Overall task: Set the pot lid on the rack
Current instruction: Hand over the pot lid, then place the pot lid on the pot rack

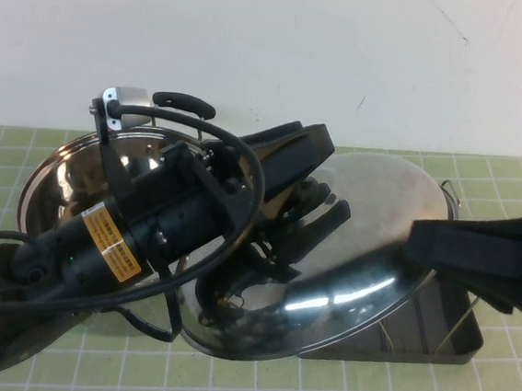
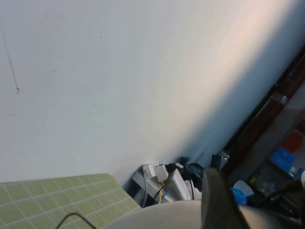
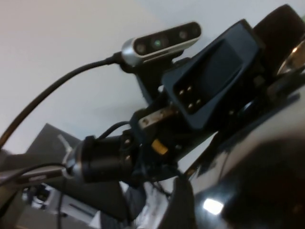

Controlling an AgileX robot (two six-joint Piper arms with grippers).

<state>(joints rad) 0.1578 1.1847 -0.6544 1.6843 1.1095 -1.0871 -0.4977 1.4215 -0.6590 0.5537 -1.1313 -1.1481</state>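
Left end effector (image 1: 324, 169) touches pot lid (image 1: 367, 243); right end effector (image 1: 419, 238) doesn't yet.

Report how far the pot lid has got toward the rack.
Done: the pot lid is off the pot and tilted over the rack, its lower edge not yet down in the tray.
In hand: the left gripper is at the lid's centre, where the knob is hidden; the right gripper is at its rim. The left grip isn't visible; the right gripper is still open.
Left: setting the lid in the rack, letting go and backing away, if the lid stands unaided.
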